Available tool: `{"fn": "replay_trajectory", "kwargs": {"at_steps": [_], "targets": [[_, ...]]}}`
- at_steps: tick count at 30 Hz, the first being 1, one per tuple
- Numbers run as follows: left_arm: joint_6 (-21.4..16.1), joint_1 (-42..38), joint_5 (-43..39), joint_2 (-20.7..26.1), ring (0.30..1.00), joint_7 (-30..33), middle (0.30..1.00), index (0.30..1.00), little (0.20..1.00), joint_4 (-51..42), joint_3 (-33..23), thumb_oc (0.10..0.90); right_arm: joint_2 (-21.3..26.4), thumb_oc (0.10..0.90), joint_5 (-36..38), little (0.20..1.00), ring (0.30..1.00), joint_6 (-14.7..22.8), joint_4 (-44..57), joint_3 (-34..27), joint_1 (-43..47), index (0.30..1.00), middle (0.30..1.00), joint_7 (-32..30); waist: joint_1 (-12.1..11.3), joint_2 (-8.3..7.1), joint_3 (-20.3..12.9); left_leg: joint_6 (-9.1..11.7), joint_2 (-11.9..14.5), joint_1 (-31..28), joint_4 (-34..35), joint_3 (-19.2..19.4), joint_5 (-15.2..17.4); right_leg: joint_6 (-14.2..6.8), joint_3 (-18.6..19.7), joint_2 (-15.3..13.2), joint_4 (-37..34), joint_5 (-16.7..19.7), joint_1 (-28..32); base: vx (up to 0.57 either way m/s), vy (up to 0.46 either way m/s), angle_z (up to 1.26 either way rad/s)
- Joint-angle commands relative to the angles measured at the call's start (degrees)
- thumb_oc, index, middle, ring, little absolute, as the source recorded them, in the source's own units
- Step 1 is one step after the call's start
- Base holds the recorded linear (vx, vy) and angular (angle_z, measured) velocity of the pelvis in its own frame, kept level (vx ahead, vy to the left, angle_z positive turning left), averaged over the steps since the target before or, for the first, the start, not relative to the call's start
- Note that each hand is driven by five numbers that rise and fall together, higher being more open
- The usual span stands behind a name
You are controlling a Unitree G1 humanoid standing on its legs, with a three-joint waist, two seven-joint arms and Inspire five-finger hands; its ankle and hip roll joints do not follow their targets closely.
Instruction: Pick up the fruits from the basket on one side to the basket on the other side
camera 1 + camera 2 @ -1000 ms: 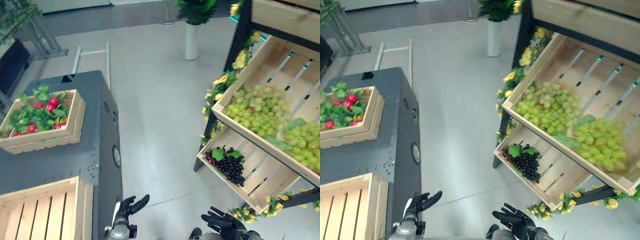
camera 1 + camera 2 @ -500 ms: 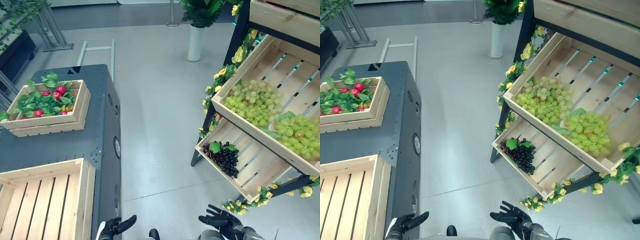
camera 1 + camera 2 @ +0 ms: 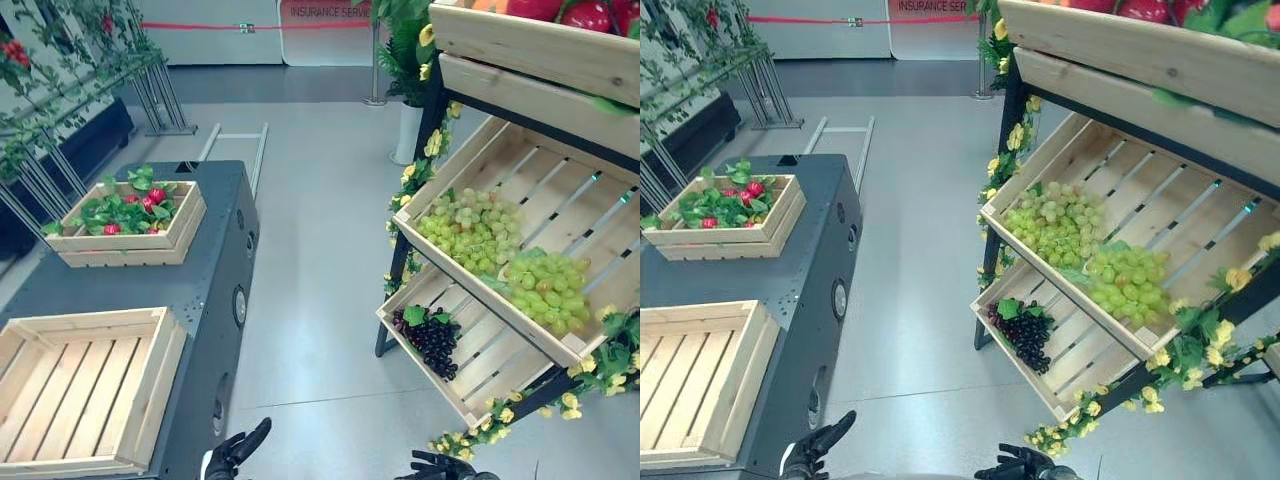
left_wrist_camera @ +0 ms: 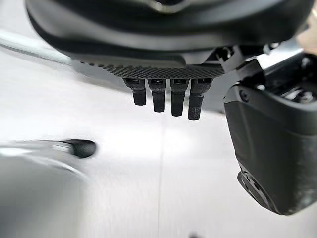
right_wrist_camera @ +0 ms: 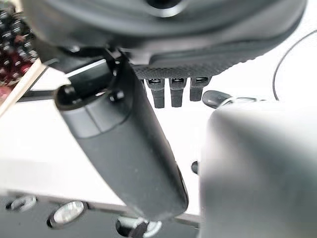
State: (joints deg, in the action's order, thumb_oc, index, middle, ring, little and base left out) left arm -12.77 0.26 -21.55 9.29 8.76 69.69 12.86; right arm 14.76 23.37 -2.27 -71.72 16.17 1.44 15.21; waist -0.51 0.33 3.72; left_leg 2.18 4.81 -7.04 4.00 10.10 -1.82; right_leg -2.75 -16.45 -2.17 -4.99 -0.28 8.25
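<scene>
Low down, both robot hands (image 3: 236, 453) (image 3: 440, 466) open, empty.

Camera tilted up; left hand (image 3: 235, 455) and right hand (image 3: 440, 466) sank toward the view's bottom edge, both w/ fingers loose, holding nothing.

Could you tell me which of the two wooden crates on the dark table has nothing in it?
The nearer crate shows bare slats, while the farther crate holds red fruit and leaves.

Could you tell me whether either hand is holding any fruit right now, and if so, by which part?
Nothing is held. The left hand and right hand hang low over the floor with relaxed fingers, apart from the dark grapes in the lower crate.
</scene>
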Motion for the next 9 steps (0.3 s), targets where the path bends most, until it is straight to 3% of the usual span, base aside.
{"fn": "replay_trajectory", "kwargs": {"at_steps": [1,6,9], "targets": [[-0.01,-6.55,9.45,-0.04,0.9,-1.35,0.9,0.9,0.9,1.55,5.06,0.8,-2.9,0.8,5.31,0.9,0.9,3.94,-0.85,-2.25,4.91,0.9,0.9,-4.19,0.73,-1.02,0.71,-2.58,-4.13,-1.78,0.42,-1.7,7.13,-0.01,3.22,-1.17,2.64,-3.38,-0.31,-0.05,0.106,-0.02],[3.11,-4.45,3.73,0.79,0.9,-2.04,0.9,0.9,0.9,2.0,5.46,0.8,-4.35,0.8,-0.82,0.9,0.9,6.3,-0.63,-1.48,3.3,0.9,0.9,-3.71,0.68,0.49,1.19,-3.43,-4.97,-2.79,0.88,-2.07,7.61,-0.71,1.9,-2.22,3.02,-3.71,0.37,-0.01,0.103,-0.01],[2.33,-3.01,5.46,0.9,0.9,-1.51,0.9,0.9,0.9,2.74,3.98,0.8,-4.94,0.8,-3.96,0.9,0.9,7.3,0.02,0.23,2.77,0.9,0.9,-4.16,0.17,0.2,0.99,-3.59,-5.21,-2.99,1.0,-2.46,7.66,-0.92,1.39,-2.4,2.67,-3.66,0.9,0.02,0.03,0.04]]}}
